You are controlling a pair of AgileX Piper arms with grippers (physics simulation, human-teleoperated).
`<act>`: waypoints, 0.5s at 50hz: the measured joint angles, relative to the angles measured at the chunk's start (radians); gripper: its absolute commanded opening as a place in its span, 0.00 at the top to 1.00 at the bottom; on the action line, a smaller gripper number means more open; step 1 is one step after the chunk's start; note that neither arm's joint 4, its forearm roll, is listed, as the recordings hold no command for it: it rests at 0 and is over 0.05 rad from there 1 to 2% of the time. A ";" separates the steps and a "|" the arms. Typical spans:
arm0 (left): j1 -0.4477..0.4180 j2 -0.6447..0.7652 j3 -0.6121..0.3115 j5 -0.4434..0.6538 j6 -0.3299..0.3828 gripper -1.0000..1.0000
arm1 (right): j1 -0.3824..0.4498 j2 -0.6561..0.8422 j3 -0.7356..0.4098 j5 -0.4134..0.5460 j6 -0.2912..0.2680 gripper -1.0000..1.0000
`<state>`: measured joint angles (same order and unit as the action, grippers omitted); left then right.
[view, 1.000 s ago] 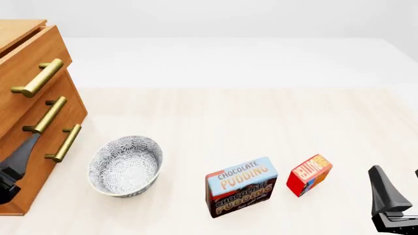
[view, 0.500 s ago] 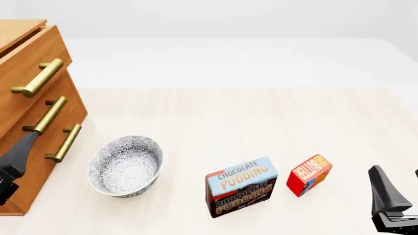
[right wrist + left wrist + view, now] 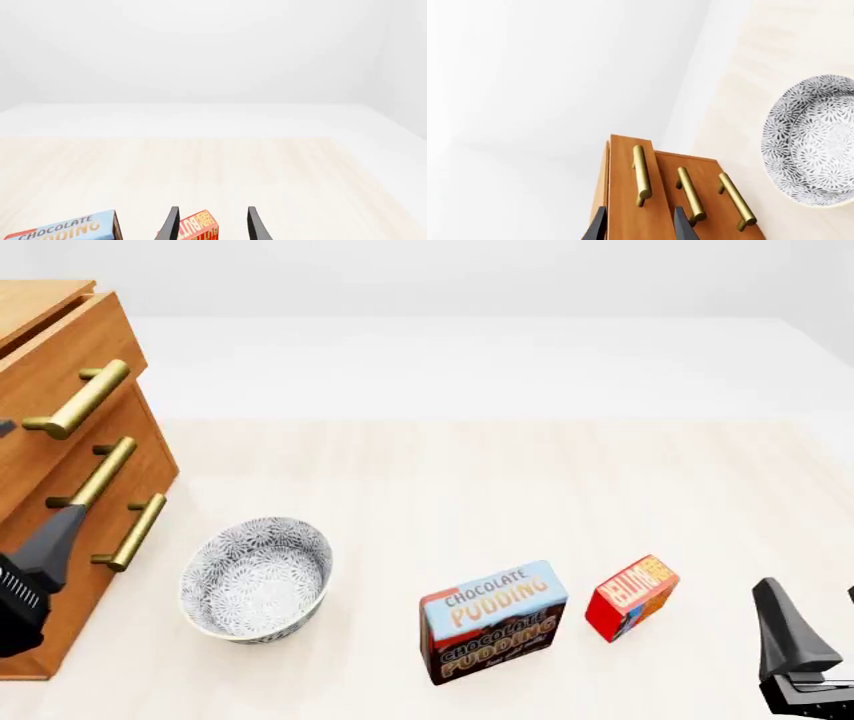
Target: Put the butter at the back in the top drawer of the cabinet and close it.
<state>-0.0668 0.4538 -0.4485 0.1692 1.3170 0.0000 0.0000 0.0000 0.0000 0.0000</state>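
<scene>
Left gripper (image 3: 635, 227): fingers parted, nothing between them; low against the cabinet's front, left of the bowl. Wrist view looks along the cabinet face toward the top drawer's handle.
Cabinet (image 3: 54, 370): orange-brown wood, three brass bar handles, far left of the bowl.
Top drawer (image 3: 47, 360): uppermost front, just proud of the two below; handle (image 3: 78, 398) runs along the drawer's width. Looks barely open, if at all.
Bowl (image 3: 256, 578): grey-patterned, just right of the cabinet's foot.
Pudding box (image 3: 491, 620): blue-brown, well right of the bowl.
Butter (image 3: 631, 596): small red box, yellow-orange lettering, upright on an edge, right of the pudding box; long axis slants away to the right.
Right gripper (image 3: 210, 225): fingers apart, empty; butter straight ahead between the tips' line.
Judgement: right arm nearer the butter, left nearer the drawer.
</scene>
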 measured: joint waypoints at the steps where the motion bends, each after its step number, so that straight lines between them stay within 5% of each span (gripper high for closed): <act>1: -0.001 0.004 0.001 -0.004 0.003 0.00 | 0.000 0.000 0.000 0.000 0.000 0.00; 25: 0.001 0.070 0.017 -0.088 0.055 0.00 | 0.000 0.000 0.000 0.000 0.000 0.00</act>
<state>-0.0656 0.5242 -0.4312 0.0812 1.3720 0.0000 0.0000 0.0000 0.0000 0.0000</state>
